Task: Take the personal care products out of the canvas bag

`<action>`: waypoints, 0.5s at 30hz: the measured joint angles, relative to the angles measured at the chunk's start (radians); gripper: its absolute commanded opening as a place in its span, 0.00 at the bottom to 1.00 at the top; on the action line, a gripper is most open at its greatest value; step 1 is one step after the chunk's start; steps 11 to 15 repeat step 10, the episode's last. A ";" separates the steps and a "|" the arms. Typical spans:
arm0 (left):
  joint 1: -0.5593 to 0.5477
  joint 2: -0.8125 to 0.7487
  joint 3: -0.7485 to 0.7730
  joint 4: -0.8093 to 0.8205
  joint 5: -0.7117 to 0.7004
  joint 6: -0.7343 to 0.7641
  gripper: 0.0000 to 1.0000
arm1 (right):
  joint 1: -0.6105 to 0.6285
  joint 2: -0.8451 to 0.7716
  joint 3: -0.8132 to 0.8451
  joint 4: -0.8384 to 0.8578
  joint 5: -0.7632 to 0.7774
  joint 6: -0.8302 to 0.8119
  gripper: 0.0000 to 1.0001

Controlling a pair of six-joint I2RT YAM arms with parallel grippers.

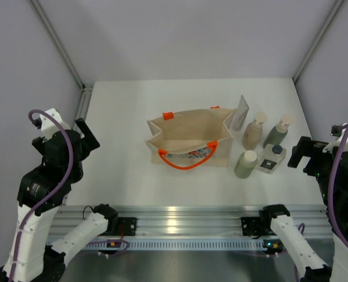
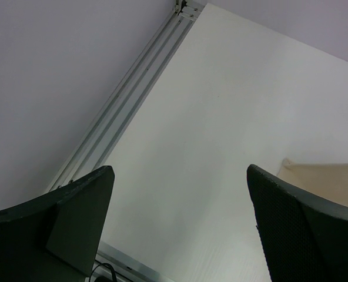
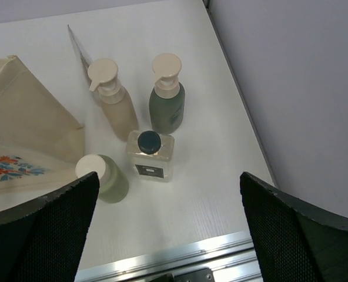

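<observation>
Square jar (image 3: 150, 155) well beyond right jaws

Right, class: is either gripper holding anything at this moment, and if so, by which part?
Nothing is held. The left gripper and right gripper are both open and empty, clear of the canvas bag.

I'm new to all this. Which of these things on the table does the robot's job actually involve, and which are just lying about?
Part of the job: canvas bag, tan bottle, grey-green bottle, sage bottle, square clear jar, flat silvery tube.

Just there: white table, metal rail along its near edge. No other loose items show.
</observation>
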 measured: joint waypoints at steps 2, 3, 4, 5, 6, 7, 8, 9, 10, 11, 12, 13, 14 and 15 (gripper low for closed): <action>0.000 -0.003 -0.002 0.018 0.005 0.009 0.99 | 0.000 0.000 -0.007 -0.001 0.000 0.000 0.99; 0.000 -0.005 -0.004 0.026 0.010 0.014 0.98 | 0.000 0.000 -0.008 0.000 0.000 0.000 0.99; 0.000 -0.007 -0.007 0.034 0.015 0.021 0.99 | 0.000 0.000 -0.008 0.000 0.000 0.000 0.99; 0.000 -0.008 -0.010 0.040 0.020 0.027 0.99 | 0.000 0.000 -0.008 0.000 0.000 0.000 1.00; 0.000 -0.010 -0.014 0.049 0.029 0.033 0.98 | 0.000 0.000 -0.008 0.000 0.000 0.000 0.99; 0.000 -0.013 -0.023 0.059 0.038 0.038 0.99 | 0.000 0.000 -0.008 0.000 0.000 0.000 1.00; 0.000 -0.016 -0.029 0.066 0.045 0.042 0.99 | 0.000 0.001 -0.009 0.000 0.000 0.000 1.00; 0.000 -0.020 -0.038 0.073 0.051 0.045 0.99 | 0.000 0.001 -0.009 0.000 0.001 0.000 0.99; 0.000 -0.023 -0.043 0.075 0.056 0.048 0.98 | 0.000 0.001 -0.009 0.001 0.002 0.000 1.00; 0.000 -0.023 -0.043 0.075 0.056 0.048 0.98 | 0.000 0.001 -0.009 0.001 0.002 0.000 1.00; 0.000 -0.023 -0.043 0.075 0.056 0.048 0.98 | 0.000 0.001 -0.009 0.001 0.002 0.000 1.00; 0.000 -0.023 -0.043 0.075 0.056 0.048 0.98 | 0.000 0.001 -0.009 0.001 0.002 0.000 1.00; 0.000 -0.023 -0.043 0.075 0.056 0.048 0.98 | 0.000 0.001 -0.009 0.001 0.002 0.000 1.00; 0.000 -0.023 -0.043 0.075 0.056 0.048 0.98 | 0.000 0.001 -0.009 0.001 0.002 0.000 1.00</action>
